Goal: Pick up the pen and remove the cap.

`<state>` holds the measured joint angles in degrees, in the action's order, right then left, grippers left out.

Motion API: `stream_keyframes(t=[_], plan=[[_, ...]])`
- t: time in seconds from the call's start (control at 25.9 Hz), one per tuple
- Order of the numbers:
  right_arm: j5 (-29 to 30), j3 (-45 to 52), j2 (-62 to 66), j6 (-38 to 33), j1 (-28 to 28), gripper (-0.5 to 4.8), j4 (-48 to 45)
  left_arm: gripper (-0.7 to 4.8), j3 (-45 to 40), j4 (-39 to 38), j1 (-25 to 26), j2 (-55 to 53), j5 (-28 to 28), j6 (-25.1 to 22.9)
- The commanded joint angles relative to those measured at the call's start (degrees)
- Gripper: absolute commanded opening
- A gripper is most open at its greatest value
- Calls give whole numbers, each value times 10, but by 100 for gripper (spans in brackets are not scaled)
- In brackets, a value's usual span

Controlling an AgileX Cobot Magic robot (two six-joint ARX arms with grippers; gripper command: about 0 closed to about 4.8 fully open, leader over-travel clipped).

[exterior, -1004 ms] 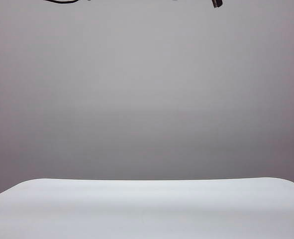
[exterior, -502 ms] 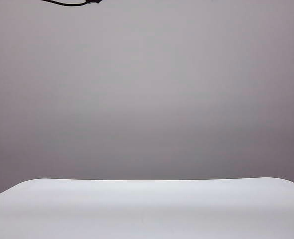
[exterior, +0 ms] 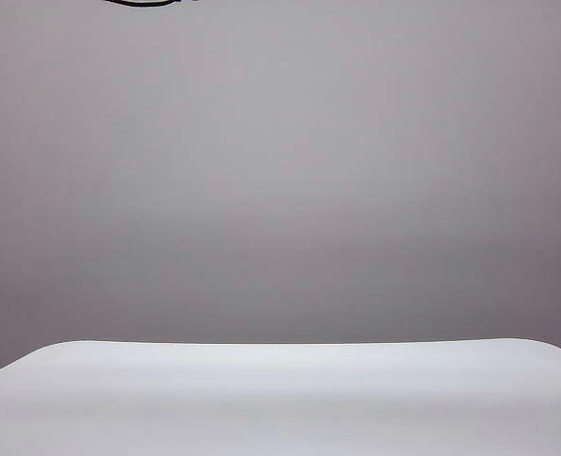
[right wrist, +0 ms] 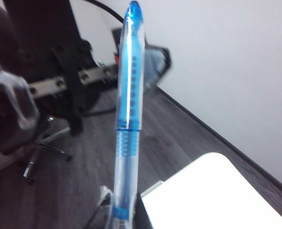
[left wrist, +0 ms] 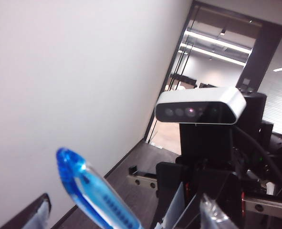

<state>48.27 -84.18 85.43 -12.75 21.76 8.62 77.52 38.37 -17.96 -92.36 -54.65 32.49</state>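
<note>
- Between the right gripper's (right wrist: pixel 118 214) fingers, closest to the right wrist camera, the pen (right wrist: pixel 124 176) stands gripped low on its clear barrel, near the blue tail end; these jaws are closed tight on it.
- On the pen's far end the cap (right wrist: pixel 131 67) is seated, its blue clip running along it; the two parts look unseparated.
- Close to the left wrist camera the same blue-tipped cap (left wrist: pixel 90 193) slants up past the left gripper (left wrist: pixel 126 214); its jaws stand wide apart, one clear pad (left wrist: pixel 212 214) on either side, and they grasp nothing.
- By my reading the pick-up is done and the uncapping is the step in hand; both grippers work high up, out of the exterior view apart from a cable (exterior: pixel 147 3) at its upper edge.
- Next, I judge, the left gripper needs to line its spread fingers around the cap alone, close on it, then pull straight along the pen's length while the right holds firm; a skewed pull could twist the pen in its grip.
- Below, the white table (exterior: pixel 280 399) lies bare in the exterior view.
- Beyond are a plain white wall (exterior: pixel 280 190), dark wood flooring (right wrist: pixel 74 191), a grey camera (left wrist: pixel 200 106) on a black mount, and a glass-fronted office behind.
</note>
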Motion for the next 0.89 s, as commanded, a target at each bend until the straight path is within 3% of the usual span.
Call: stream_keyframes(t=[0.04,0.23,0.35,0.58,0.81,0.89], plan=[[19,-3,-4,-23,1,-6,-34,403,2,16,-1,3,17,7],[21,-3,-3,-23,1,-6,-29,389,2,20,-1,3,34,11],[21,-3,-3,-23,1,-6,-29,328,2,25,-3,3,35,12],[21,-3,-3,-23,1,-6,-30,326,2,31,-18,3,49,12],[31,-3,-3,-23,1,-6,-28,259,2,45,-31,2,60,7],[31,-3,-3,-23,1,-6,-29,187,2,46,-31,2,60,8]])
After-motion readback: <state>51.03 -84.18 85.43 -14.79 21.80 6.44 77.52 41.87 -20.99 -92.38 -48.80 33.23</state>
